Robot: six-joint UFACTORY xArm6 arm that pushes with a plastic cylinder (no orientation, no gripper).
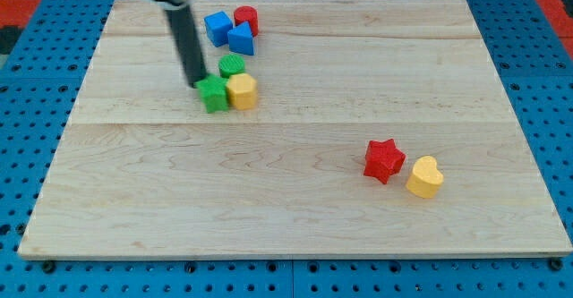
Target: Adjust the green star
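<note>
**Tip nudging the green cluster**

Here my tip [195, 83] sits at the left side of the green star [214, 93], touching it; the rod hides the exact contact. There is no gripper on this arm, only the straight rod, so nothing spreads or pinches.

The green star lies in the far-left part of the counter [286, 217], with a yellow block [243, 91] touching its right side and a second green block [232, 64], rounded in outline, just behind the pair. Farther back stand two blue blocks [218, 27] [240, 38] and a red block [246, 20], close together.

I judge the step in hand to be the nudge already under way. A push straight to the right carries the yellow block along with the star, so the next move calls for a short, careful stroke, or a change of side first if the star alone is to shift.

Open room lies toward the near side: the wide middle of the counter is bare down to the near edge. The left edge is well apart from the star. A red star [384, 160] and a yellow heart [425, 177] sit at the near right, far from any likely path.
</note>
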